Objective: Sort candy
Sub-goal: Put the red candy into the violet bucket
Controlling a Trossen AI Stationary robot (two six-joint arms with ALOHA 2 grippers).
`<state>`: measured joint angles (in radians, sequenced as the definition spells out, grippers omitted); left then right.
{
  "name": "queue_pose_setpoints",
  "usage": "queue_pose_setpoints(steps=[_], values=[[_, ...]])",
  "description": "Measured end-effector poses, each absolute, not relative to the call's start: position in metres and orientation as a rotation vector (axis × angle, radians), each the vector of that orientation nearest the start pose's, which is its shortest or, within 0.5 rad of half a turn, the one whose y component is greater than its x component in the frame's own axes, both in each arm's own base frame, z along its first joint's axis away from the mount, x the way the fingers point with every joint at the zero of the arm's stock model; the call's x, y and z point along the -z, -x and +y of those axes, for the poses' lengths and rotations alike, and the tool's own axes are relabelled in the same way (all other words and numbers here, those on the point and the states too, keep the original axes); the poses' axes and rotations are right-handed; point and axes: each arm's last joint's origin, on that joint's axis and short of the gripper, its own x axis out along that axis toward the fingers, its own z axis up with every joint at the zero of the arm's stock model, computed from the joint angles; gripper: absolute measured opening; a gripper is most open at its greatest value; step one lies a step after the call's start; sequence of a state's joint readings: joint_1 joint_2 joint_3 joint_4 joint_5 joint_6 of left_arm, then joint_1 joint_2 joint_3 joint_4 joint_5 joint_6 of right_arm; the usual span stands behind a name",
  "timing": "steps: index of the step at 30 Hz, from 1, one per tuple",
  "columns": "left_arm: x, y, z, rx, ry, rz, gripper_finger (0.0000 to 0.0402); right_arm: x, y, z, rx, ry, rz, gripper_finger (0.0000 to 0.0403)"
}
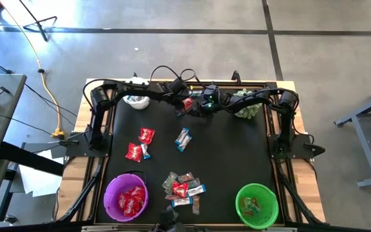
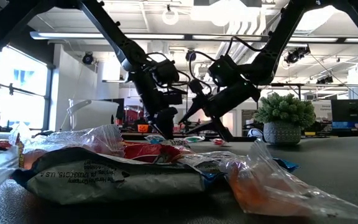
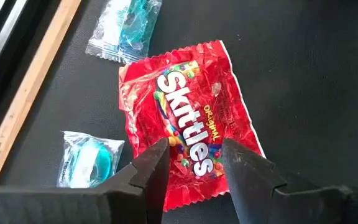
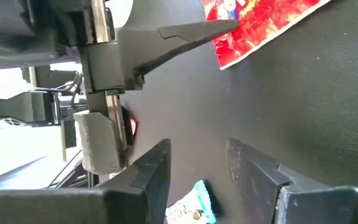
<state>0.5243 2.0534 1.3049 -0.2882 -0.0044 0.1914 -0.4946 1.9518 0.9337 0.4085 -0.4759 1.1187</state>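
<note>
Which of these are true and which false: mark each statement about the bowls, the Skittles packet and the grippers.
1. The purple bowl holds red packets. True.
2. The left gripper is over a red Skittles packet. True.
3. The packet is lifted off the mat. False: it lies flat.
4. The green bowl stands at the table's far edge. False: at the near edge.
5. The right gripper holds a candy. False: its fingers stand apart, empty.

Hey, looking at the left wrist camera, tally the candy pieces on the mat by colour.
red Skittles packet: 1
clear packets with a blue sweet: 2
Total: 3
</note>
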Motion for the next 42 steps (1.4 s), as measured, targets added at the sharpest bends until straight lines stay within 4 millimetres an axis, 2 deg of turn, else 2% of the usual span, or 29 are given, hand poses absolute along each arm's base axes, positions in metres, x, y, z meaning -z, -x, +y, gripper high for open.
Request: queue_pose_setpoints(steps=[12, 20, 30, 42], values=[[-0.135, -0.356, 0.203, -0.323, 0.157, 1.113, 0.0135, -0.118, -0.336, -0.166, 0.324, -1.378, 0.485, 0.0151], [-0.134, -0.358, 0.201, -0.35, 0.16, 1.125, 0.0135, -0.118, -0.336, -0.167, 0.323, -1.378, 0.485, 0.0151], [-0.132, -0.356, 0.199, -0.404, 0.258, 1.137, 0.0135, -0.118, -0.332, -0.174, 0.336, -1.381, 0.472, 0.0151], [-0.131, -0.361, 0.174, -0.345, 0.317, 1.192, 0.0135, -0.118, -0.329, -0.178, 0.322, -1.372, 0.481, 0.0151]])
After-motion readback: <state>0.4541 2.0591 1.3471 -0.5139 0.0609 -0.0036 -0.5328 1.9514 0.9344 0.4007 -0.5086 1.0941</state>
